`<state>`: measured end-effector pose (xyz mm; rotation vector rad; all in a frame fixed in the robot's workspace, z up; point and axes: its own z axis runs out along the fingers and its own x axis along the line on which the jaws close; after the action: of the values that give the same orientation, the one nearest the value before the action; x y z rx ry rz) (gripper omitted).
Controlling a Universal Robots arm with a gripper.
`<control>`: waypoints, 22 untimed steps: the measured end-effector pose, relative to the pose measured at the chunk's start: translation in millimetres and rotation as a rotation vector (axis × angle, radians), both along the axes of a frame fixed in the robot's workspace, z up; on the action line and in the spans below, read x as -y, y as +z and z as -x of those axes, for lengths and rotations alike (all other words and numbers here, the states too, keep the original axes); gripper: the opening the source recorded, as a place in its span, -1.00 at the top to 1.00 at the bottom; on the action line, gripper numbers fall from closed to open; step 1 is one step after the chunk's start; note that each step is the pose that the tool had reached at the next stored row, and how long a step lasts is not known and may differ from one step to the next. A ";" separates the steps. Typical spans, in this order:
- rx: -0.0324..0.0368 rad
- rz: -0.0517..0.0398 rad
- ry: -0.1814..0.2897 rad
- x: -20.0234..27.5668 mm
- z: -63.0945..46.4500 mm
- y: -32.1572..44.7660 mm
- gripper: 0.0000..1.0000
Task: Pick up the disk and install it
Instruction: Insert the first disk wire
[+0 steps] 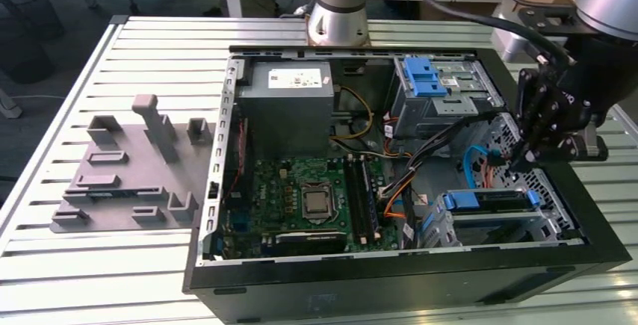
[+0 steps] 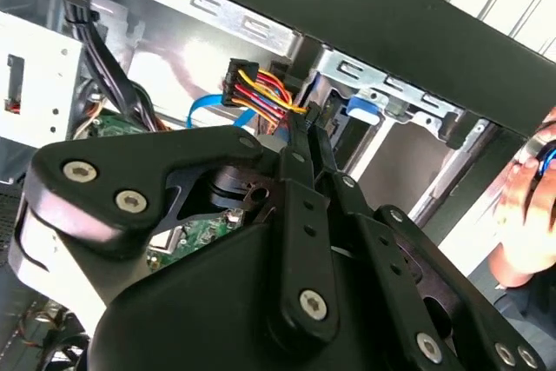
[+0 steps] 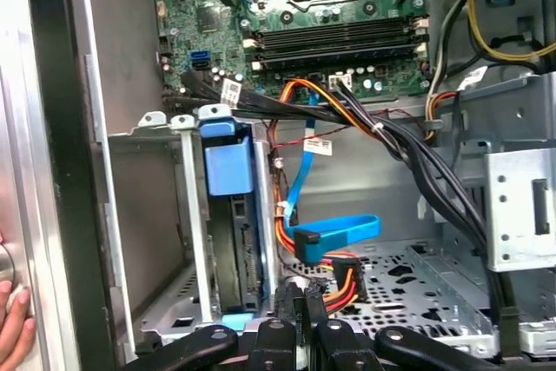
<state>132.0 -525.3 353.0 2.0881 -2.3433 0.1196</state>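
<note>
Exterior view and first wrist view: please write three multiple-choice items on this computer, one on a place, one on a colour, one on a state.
1. Where is the disk?
A. On the grey plate beside the case
B. In the drive cage
C. On top of the power supply

2. What colour is the flat data cable near the cage?
A. Blue
B. Green
C. White

3. How is the computer case?
A. Closed by a side panel
B. Open, lying on its side
C. Standing upright

Answers:
1 B: the disk sits with its blue rails inside the drive cage.
2 A: the data cable is blue.
3 B: the computer case exposes the motherboard.
</note>
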 end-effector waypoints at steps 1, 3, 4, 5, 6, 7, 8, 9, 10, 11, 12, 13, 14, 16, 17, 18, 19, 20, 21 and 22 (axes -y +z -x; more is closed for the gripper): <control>0.0007 -0.0002 0.001 1.7 0.7 -0.2 0.67; 0.0018 -0.0011 0.003 4.6 2.6 -0.8 0.67; 0.0025 -0.0016 0.004 6.0 3.4 -1.0 0.67; 0.0032 -0.0022 0.006 7.2 4.0 -1.3 0.67; 0.0041 -0.0036 0.008 8.0 4.3 -1.6 0.67; 0.0056 -0.0045 0.011 8.7 4.4 -2.1 0.67; 0.0073 -0.0051 0.014 9.4 4.6 -2.6 0.67; 0.0094 -0.0058 0.017 10.1 4.9 -3.1 0.67; 0.0114 -0.0063 0.019 10.8 5.4 -3.5 0.67; 0.0131 -0.0069 0.021 11.6 6.2 -3.9 0.67; 0.0147 -0.0075 0.022 12.3 7.2 -4.3 0.67; 0.0162 -0.0077 0.023 13.0 8.0 -4.6 0.67; 0.0175 -0.0082 0.025 13.6 8.8 -4.9 0.67; 0.0201 -0.0095 0.030 14.6 10.1 -5.7 0.67; 0.0219 -0.0101 0.032 15.2 10.8 -6.1 0.67; 0.0243 -0.0107 0.033 15.9 11.5 -6.4 0.67; 0.0269 -0.0110 0.034 16.9 12.1 -6.7 0.67; 0.0299 -0.0116 0.035 18.0 12.7 -7.0 0.67; 0.0329 -0.0123 0.035 19.4 13.2 -7.2 0.67; 0.0357 -0.0130 0.035 20.7 13.6 -7.4 0.67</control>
<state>118.4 -546.0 345.6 2.1519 -2.3336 0.1433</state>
